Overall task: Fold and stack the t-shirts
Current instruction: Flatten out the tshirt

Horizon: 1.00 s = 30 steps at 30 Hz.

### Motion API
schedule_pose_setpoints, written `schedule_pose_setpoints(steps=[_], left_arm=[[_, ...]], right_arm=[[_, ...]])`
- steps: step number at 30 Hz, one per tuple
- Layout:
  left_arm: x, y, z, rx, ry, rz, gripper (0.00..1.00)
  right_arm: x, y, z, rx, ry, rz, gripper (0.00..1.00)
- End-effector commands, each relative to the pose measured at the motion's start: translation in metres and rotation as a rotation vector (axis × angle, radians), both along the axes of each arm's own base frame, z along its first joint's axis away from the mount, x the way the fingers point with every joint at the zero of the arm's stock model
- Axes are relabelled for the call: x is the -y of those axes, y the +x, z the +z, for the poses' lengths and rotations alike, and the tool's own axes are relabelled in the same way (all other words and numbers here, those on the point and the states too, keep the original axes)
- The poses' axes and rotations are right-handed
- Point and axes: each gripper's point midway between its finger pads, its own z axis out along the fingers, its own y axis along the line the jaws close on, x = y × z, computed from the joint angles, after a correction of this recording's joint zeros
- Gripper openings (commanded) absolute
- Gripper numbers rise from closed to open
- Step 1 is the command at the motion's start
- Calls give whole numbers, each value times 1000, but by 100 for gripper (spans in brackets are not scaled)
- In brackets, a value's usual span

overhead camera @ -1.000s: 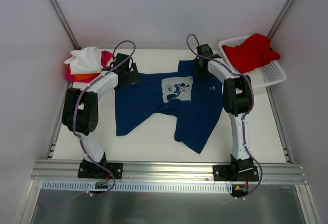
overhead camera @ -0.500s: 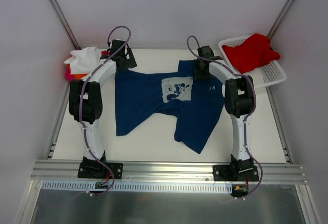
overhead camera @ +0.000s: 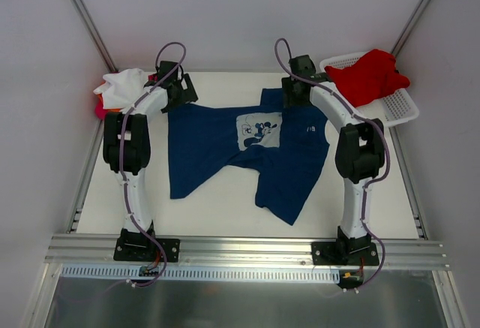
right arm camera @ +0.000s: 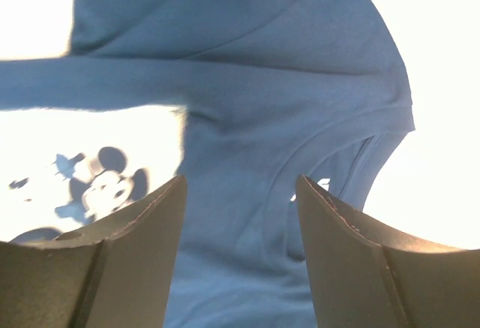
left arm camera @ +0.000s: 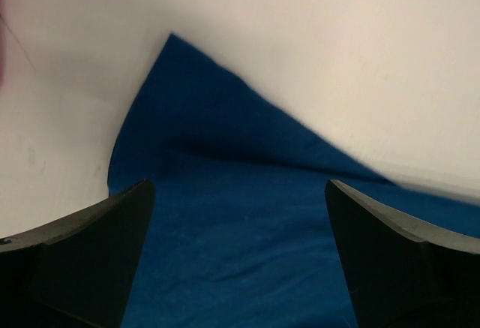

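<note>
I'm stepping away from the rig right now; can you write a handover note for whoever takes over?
Left gripper: open, holding nothing, over the navy shirt's far-left corner.
Right gripper: open, over the same shirt between print and collar.
Navy shirt lies crumpled, unfolded, in the middle. Red shirt is in the basket. White shirt lies on magenta cloth at far left.
Done: perhaps that far-left pile. Left: fold and stack navy, then red.

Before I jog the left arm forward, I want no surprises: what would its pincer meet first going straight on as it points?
Probably the navy t-shirt: its cloth lies ahead, framed by the open left pincer, white table beyond its corner. Depth is unclear.
</note>
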Motion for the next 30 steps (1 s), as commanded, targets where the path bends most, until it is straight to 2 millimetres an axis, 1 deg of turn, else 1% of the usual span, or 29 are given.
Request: schedule_pose_setpoints(steps=[1, 2, 3, 4, 5, 6, 7, 8, 9, 10, 11, 13, 14, 15, 17, 18, 20, 21, 22, 23, 24, 25, 27, 29, 30], left_arm=[[17, -39, 13, -32, -76, -27, 99], [22, -49, 13, -39, -79, -34, 99], [23, -58, 21, -30, -76, -35, 99], [21, -74, 8, -65, -58, -22, 99], [23, -79, 5, -72, -49, -27, 99], [26, -86, -1, -91, -39, -42, 99], [28, -88, -6, -102, -38, -45, 99], [31, -89, -9, -114, -51, -54, 99], [31, -90, -18, -132, -51, -52, 99], [30, -90, -20, -138, -49, -49, 99], [30, -89, -23, -142, -47, -48, 99], [33, -81, -26, -143, -52, -55, 99], [34, -78, -29, -147, -52, -61, 99], [35, -76, -38, -164, -55, -63, 99], [38, -69, -41, -162, -57, -68, 99], [38, -69, -48, -177, -55, -68, 99], [39, -68, -50, -180, -61, -72, 99], [40, -66, -52, -183, -62, -75, 99], [42, -65, -53, -185, -70, -83, 99], [41, -65, -58, -194, -69, -85, 99], [42, -64, -59, -196, -69, -85, 99], [41, -61, -58, -191, -68, -82, 99], [39, -57, -60, -188, -62, -75, 99], [38, -55, -65, -197, -60, -71, 99], [37, -55, -66, -198, -62, -67, 99]], right_arm=[[-16, -28, 41, 28, 12, 33, 64], [-24, -35, 41, 28, 8, 47, 64], [-28, -42, 47, 37, 14, 53, 64], [-35, -55, 36, 10, 5, 67, 64], [-39, -60, 35, 8, 15, 73, 64], [-43, -67, 36, 6, 30, 71, 64], [-52, -78, 28, -17, 36, 94, 64], [-55, -83, 26, -25, 40, 99, 64], [-57, -87, 25, -32, 40, 100, 64], [-63, -93, 28, -31, 49, 108, 64], [-65, -98, 24, -43, 52, 114, 64], [-72, -106, 26, -50, 71, 130, 64], [-72, -109, 25, -55, 69, 131, 64], [-73, -113, 22, -62, 64, 133, 64], [-77, -121, 23, -71, 81, 143, 64], [-76, -126, 18, -85, 79, 145, 64], [-80, -135, 20, -88, 105, 136, 64], [-78, -142, 12, -109, 102, 133, 64], [-80, -147, 12, -115, 113, 140, 64], [-80, -150, 11, -119, 123, 140, 64], [-81, -153, 14, -112, 136, 134, 64], [-80, -160, 9, -124, 129, 139, 64], [-77, -166, 11, -121, 127, 140, 64], [-74, -175, 7, -141, 125, 139, 64], [-74, -177, 10, -135, 137, 136, 64]])
